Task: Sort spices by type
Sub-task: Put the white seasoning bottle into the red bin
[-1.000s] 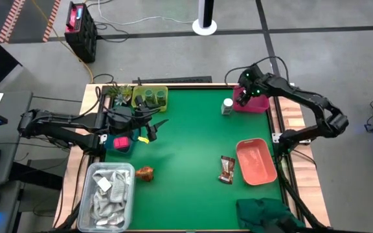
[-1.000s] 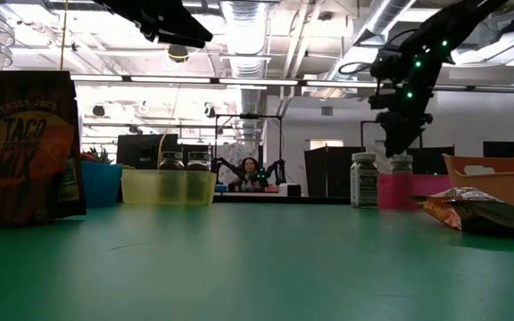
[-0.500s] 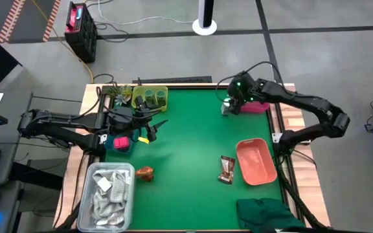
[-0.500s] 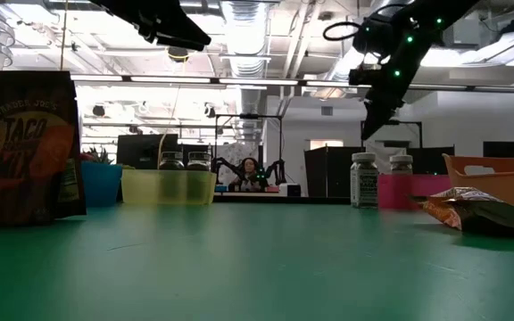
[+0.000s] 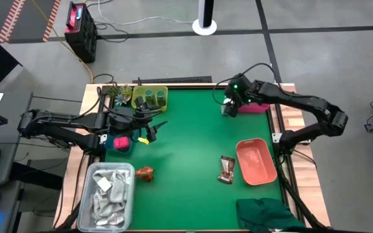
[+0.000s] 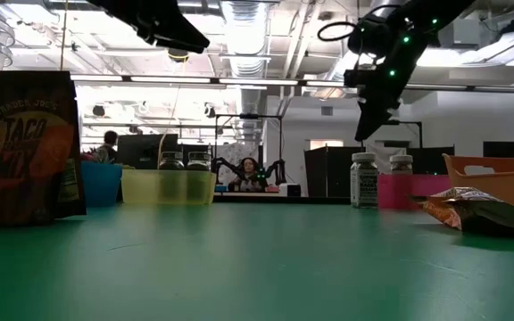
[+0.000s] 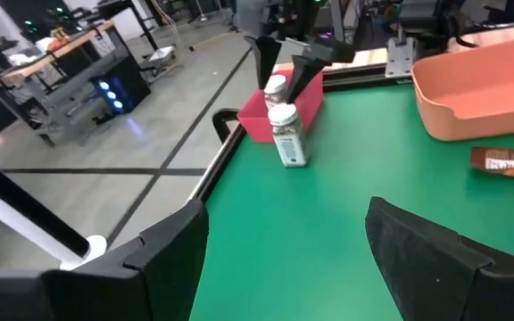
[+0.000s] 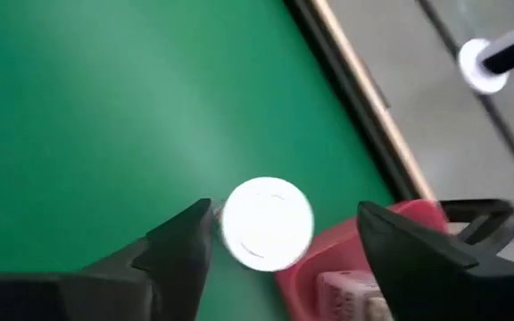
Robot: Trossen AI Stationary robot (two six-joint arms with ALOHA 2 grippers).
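One white-capped bottle point(image 5: 227, 107) stands on the green mat beside the pink bin point(image 5: 254, 105). The second bottle point(image 6: 401, 166) stands inside that bin. My right gripper point(image 8: 279, 234) hovers open above the first bottle's cap point(image 8: 267, 223), a finger on either side without touching; the low view shows it point(image 6: 367, 120) clear above the bottle point(image 6: 364, 179). Two green jars point(image 5: 153, 96) sit in the yellow bin point(image 5: 149, 103). A pink pack point(image 5: 120, 142) lies in a blue bin. One brown sachet point(image 5: 226, 169) lies flat and another point(image 5: 146, 173) stands upright. My left gripper point(image 5: 149, 131) waits open near the blue bin.
A salmon tray point(image 5: 256, 162) sits near the right edge beside the flat sachet. A clear tub of white rags point(image 5: 109, 191) is at the near left corner and a dark green cloth point(image 5: 264, 213) at the near right. Bare green mat point(image 5: 186, 142) fills the middle.
My right gripper rose from low over the bottle in the pink bin and swung toward the table's left, ending above the bottle that stands on the mat. That bottle in the bin stayed put. The left arm kept still.
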